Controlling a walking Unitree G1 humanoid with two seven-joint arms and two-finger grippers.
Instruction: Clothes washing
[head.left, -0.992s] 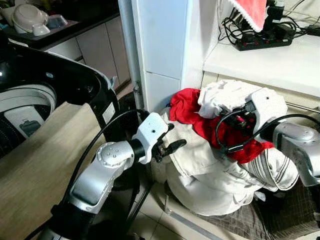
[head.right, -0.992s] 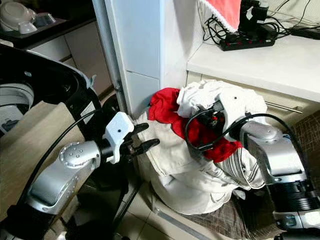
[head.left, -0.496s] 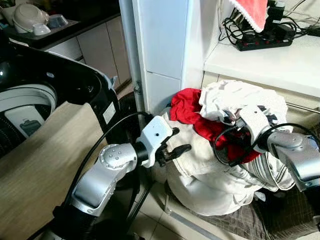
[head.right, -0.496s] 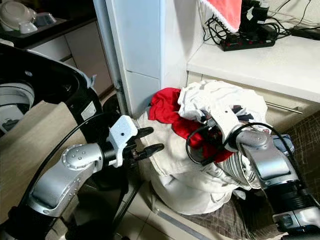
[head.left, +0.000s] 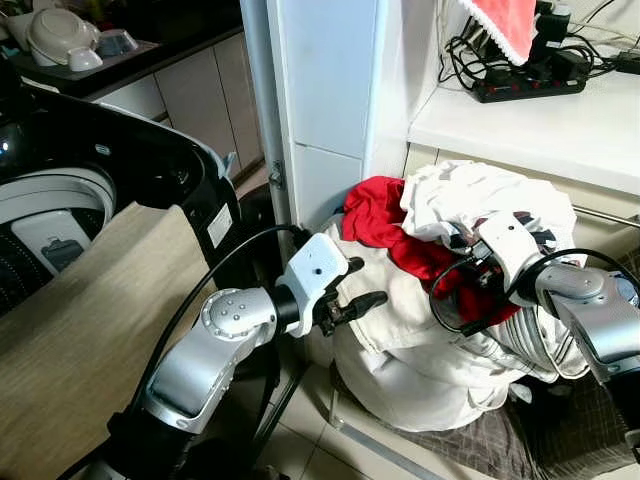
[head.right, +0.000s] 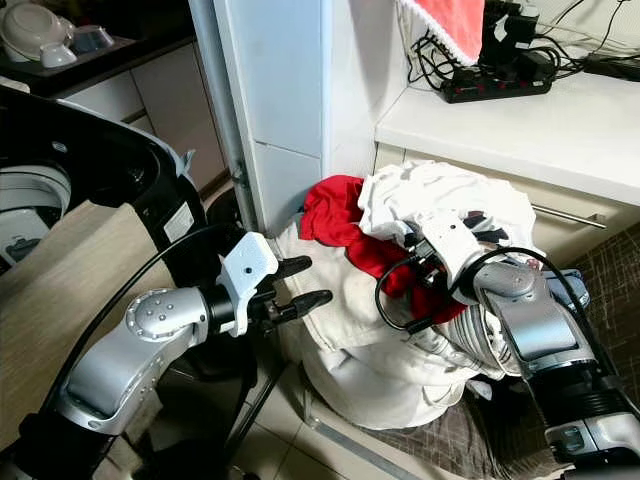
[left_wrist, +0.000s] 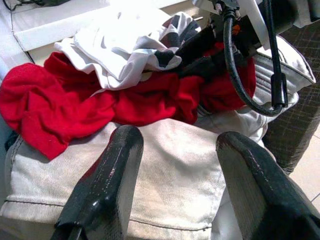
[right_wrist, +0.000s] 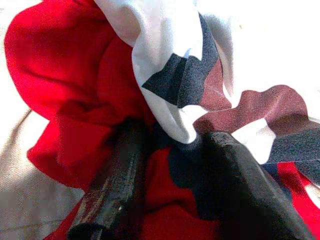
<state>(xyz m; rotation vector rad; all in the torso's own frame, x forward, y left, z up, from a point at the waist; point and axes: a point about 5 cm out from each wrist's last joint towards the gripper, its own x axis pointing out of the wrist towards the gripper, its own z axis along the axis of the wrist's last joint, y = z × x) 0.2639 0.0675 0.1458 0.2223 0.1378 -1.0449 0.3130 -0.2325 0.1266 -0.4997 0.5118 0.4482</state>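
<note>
Change since a second ago: both grippers have edged further toward the laundry pile; the right wrist has dropped lower against the clothes.
Eye views, pile: a heap of clothes (head.left: 430, 330) sits on a brown cloth-covered surface at the right, below a white counter (head.left: 540, 125), with a red garment (head.left: 385, 225) and a white patterned garment (head.left: 470, 200) on top of cream trousers (head.right: 350, 300).
Eye views, left gripper (head.left: 362, 297): fingers spread apart, just beside the near-left flank of the pile, holding nothing.
Eye views, right gripper (head.right: 415, 258): pushed into the top of the pile where red and white cloth meet.
Eye views, washer: an open washing machine (head.left: 60, 215) stands at the left, well apart from the pile.
Left wrist view: two black fingers (left_wrist: 107, 185) stand wide over the cream trousers, red garment beyond.
Right wrist view: fingers (right_wrist: 120, 180) part-spread, sunk into red cloth under the white patterned garment's edge; whether they pinch any cloth cannot be told.
</note>
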